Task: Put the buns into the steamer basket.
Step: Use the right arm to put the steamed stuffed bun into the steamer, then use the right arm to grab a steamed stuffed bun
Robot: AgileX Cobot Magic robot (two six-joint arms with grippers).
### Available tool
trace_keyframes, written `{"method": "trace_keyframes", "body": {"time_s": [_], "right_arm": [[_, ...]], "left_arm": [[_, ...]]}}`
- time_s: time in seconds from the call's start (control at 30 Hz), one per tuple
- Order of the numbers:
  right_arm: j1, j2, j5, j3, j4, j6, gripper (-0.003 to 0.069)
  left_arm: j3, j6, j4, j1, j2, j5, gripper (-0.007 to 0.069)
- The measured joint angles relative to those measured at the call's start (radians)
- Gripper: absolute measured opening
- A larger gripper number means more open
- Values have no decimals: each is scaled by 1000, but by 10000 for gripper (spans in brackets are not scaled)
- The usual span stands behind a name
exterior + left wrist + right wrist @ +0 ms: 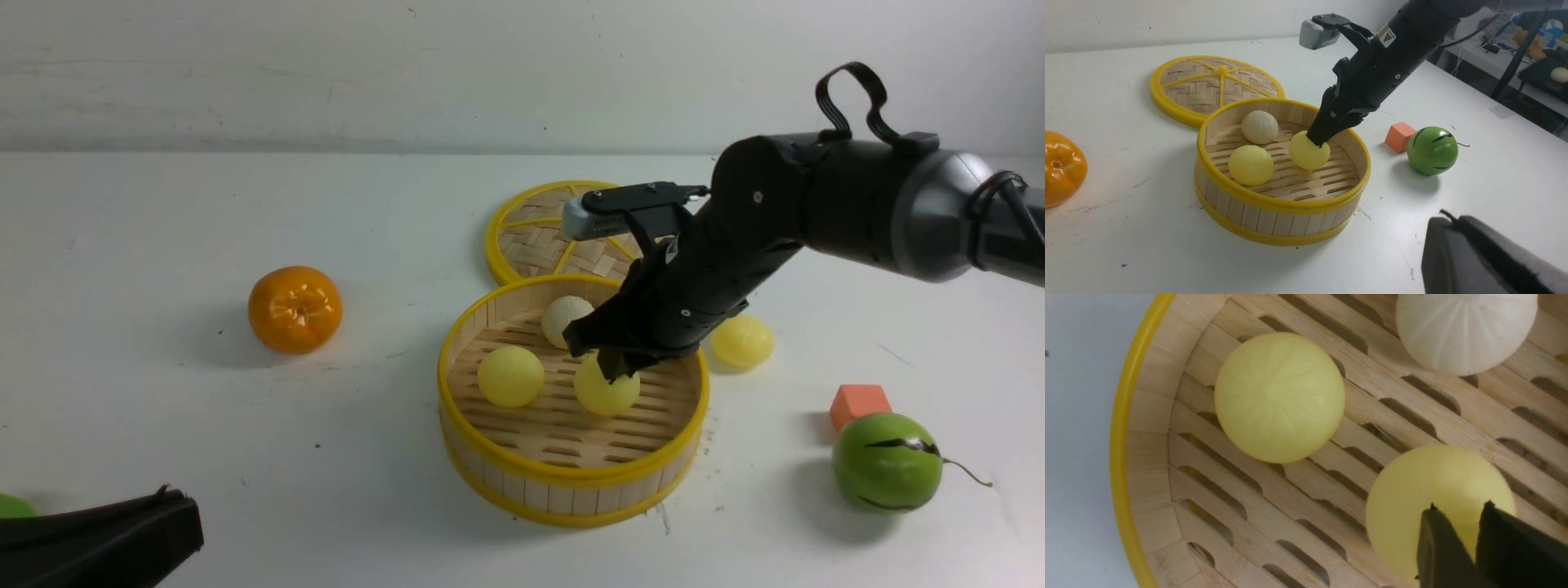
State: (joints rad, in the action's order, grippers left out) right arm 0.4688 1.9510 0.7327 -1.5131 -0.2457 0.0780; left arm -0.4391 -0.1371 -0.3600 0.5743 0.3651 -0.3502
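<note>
Your right arm comes in from the right, forearm sloping steeply down over the far wall of the steamer basket, wrist bent so the right gripper points at the slatted floor. The jaws are drawn narrow, with just a sliver of yellow between the tips, and they nip the crown of the pinched bun. That bun hangs directly under the jaws, inside the basket. You can't tell whether it sits on the slats or is a touch clear of them.

To the left of the jaws, apart from them, the yellow bun rests on the slats. Just beyond the jaws, near the far wall, sits the off-white bun. To their right, outside the wall and partly behind your forearm, the last bun lies on the table.

Your left gripper lies low at the near left, well away from the basket. It's a dark wedge, and its jaws are shut.
</note>
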Motion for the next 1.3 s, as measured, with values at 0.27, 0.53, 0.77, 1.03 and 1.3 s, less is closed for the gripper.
{"method": "trace_keyframes", "body": {"time_s": [0.27, 0.53, 0.77, 1.03, 1.3], "right_arm": [[0, -11, 68, -6, 30, 0, 469], [-71, -108, 258, -102, 286, -112, 451], [-243, -33, 266, -115, 256, -117, 381], [-289, 122, 210, -215, 154, -85, 377], [-289, 260, 251, -379, 90, -56, 377]], "left_arm": [[0, 0, 0, 0, 0, 0, 2], [0, 0, 0, 0, 0, 1, 7], [0, 0, 0, 0, 0, 1, 15], [0, 0, 0, 0, 0, 1, 20], [0, 0, 0, 0, 0, -25, 20]]}}
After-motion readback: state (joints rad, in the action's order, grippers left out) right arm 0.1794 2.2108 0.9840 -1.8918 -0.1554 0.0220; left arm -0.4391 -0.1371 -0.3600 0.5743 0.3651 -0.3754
